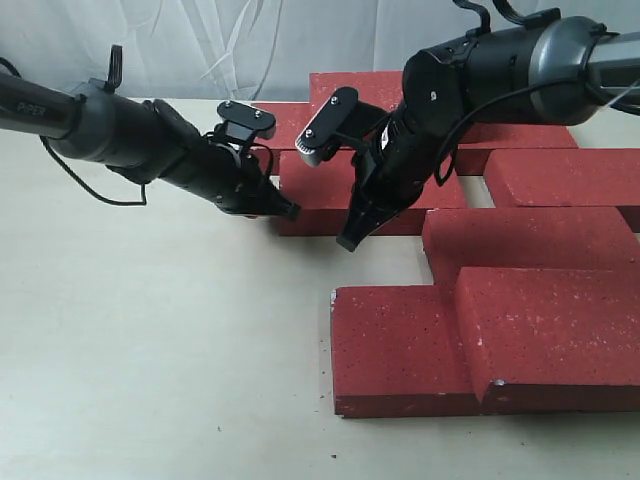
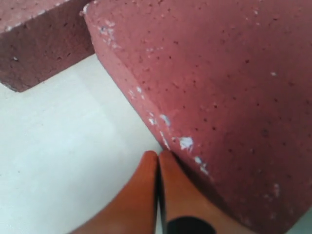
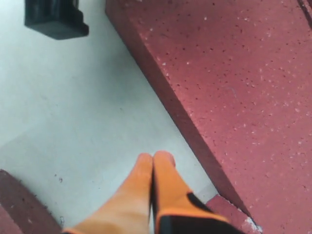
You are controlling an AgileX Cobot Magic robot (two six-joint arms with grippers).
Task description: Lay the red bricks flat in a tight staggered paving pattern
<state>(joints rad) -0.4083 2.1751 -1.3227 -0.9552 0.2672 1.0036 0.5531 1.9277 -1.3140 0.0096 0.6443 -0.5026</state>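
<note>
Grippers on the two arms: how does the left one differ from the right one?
The left gripper lies low and slanting down, aimed at a corner of the middle brick; the right gripper points steeply down beside that brick's long front edge. The left tip sits right at the brick; the right tip seems slightly off it. Both are shut, orange-tipped, holding nothing.
</note>
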